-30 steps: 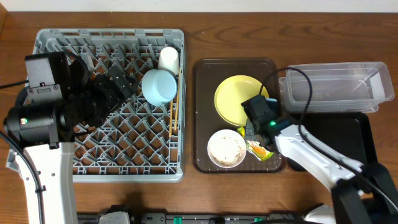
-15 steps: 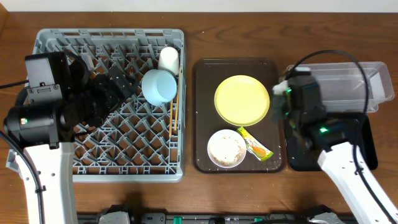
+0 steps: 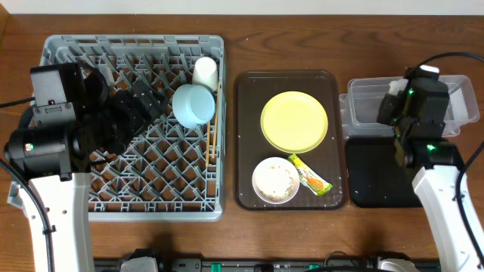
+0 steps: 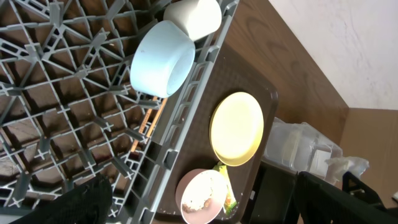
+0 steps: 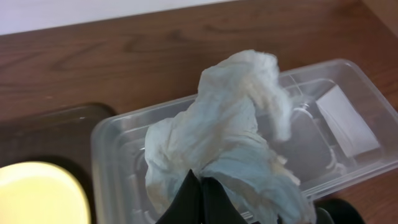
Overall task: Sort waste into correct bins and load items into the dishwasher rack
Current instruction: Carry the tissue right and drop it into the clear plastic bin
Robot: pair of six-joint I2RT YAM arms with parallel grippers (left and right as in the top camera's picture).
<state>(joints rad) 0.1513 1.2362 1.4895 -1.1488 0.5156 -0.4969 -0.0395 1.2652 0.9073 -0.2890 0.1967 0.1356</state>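
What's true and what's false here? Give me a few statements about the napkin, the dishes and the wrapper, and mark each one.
1. The right gripper is shut on the napkin. True.
2. The blue bowl sits in the rack. True.
3. The yellow plate is in the rack. False: it lies on the brown tray.
4. The wrapper is in the clear tub. False: it lies on the brown tray beside the white bowl.

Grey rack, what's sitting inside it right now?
Inside the grey rack, a light blue bowl, a white cup and wooden chopsticks sit along the right side. The left arm covers the left part, so anything under it is hidden.
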